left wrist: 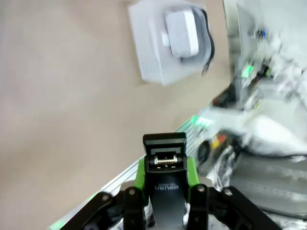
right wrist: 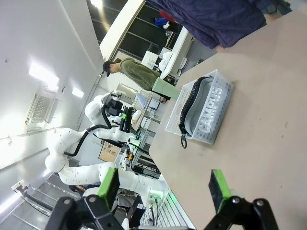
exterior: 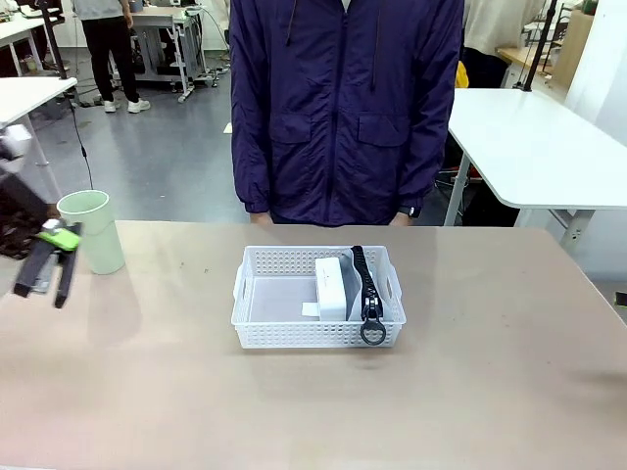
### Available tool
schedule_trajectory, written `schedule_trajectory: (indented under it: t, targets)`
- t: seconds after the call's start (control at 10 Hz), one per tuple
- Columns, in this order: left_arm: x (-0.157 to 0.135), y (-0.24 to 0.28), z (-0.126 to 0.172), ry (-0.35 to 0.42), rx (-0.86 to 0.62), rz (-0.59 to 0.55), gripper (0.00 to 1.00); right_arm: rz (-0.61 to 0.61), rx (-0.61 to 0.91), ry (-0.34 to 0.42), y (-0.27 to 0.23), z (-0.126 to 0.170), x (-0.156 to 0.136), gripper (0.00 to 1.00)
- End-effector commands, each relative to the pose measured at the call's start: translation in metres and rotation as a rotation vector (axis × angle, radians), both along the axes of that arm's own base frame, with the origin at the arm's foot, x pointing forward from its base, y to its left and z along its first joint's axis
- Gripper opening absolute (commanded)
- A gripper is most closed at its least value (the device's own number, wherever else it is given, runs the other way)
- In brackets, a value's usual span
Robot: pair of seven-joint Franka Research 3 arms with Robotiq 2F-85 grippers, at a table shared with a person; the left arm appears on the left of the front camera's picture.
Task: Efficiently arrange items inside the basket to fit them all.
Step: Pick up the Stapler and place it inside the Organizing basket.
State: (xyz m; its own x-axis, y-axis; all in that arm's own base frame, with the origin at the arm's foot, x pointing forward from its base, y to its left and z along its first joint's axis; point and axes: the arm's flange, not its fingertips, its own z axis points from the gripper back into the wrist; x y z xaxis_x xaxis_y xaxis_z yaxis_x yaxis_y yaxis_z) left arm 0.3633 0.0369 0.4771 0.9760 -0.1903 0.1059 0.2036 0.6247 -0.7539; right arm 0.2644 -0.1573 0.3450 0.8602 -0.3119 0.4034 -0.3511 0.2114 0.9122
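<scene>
My left gripper (exterior: 59, 241) hangs above the table's far left edge, shut on the small black stapler (exterior: 43, 270). In the left wrist view the stapler (left wrist: 165, 146) sits between the green pads of that gripper (left wrist: 166, 173). The pale green cup (exterior: 93, 231) stands upright just right of it. The white basket (exterior: 257, 298) rests at the table's middle. It holds the white box (exterior: 331, 287) on edge and the grey pouch (exterior: 355, 294) with its black zipper along the right wall. My right gripper (right wrist: 164, 187) is open and holds nothing, well away from the basket (right wrist: 218, 108).
A person in a dark purple jacket (exterior: 343, 108) stands at the far side of the table, behind the basket. The basket's left half (exterior: 276, 299) has a bare floor. A white table (exterior: 539, 147) stands at the back right.
</scene>
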Motion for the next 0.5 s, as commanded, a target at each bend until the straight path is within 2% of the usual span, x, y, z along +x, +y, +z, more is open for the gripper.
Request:
schedule_trajectory:
  t: [0.0, 0.1, 0.2, 0.3, 0.4]
  targets:
    - [0.04, -0.057, 0.012, -0.107, 0.136, -0.232, 0.37, -0.008, 0.017, -0.002, 0.001, 0.004, -0.001, 1.0]
    - [0.054, -0.096, 0.012, -0.117, 0.217, -0.338, 0.37, -0.008, 0.017, -0.002, 0.001, 0.004, -0.001, 1.0]
    - [0.068, -0.136, 0.01, -0.171, 0.312, -0.332, 0.37, -0.008, 0.017, -0.002, 0.001, 0.004, -0.001, 1.0]
    - [0.077, -0.176, 0.008, -0.207, 0.356, -0.383, 0.37, -0.008, 0.017, -0.002, 0.001, 0.004, -0.001, 1.0]
    - [0.078, -0.221, 0.004, -0.309, 0.419, -0.39, 0.37, -0.008, 0.017, -0.002, 0.001, 0.004, -0.001, 1.0]
